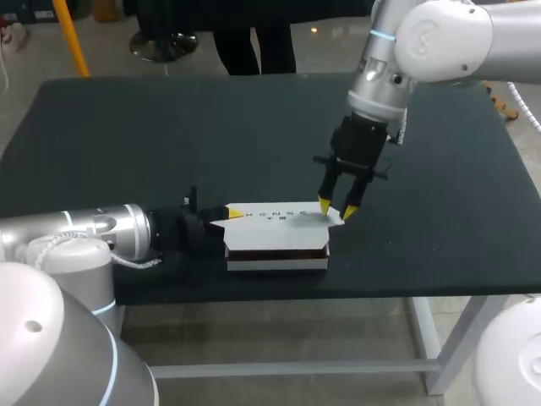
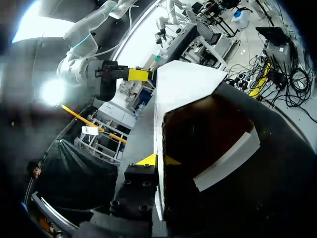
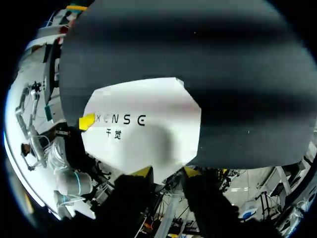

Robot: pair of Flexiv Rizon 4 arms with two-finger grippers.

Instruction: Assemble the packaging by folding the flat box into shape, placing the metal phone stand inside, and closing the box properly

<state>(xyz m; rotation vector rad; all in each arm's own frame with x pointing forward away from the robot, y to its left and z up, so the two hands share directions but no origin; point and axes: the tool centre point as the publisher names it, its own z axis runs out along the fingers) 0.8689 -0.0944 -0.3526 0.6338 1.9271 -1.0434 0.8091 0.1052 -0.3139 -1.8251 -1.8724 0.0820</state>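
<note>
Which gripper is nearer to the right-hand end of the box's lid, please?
Right. The right gripper sits at the lid's right end; the left gripper holds the box's opposite end.

The only lettering in view stands on the white cardboard box, on its flat top panel. In the head view it appears as a short line of dark capitals running along the panel's length, too small there to make out letter by letter. The right wrist view shows the same line much larger. The letters are widely spaced Latin capitals in a thin, plain face, set toward one end of the panel. Two smaller characters of another script sit just beneath the line's middle.
</note>
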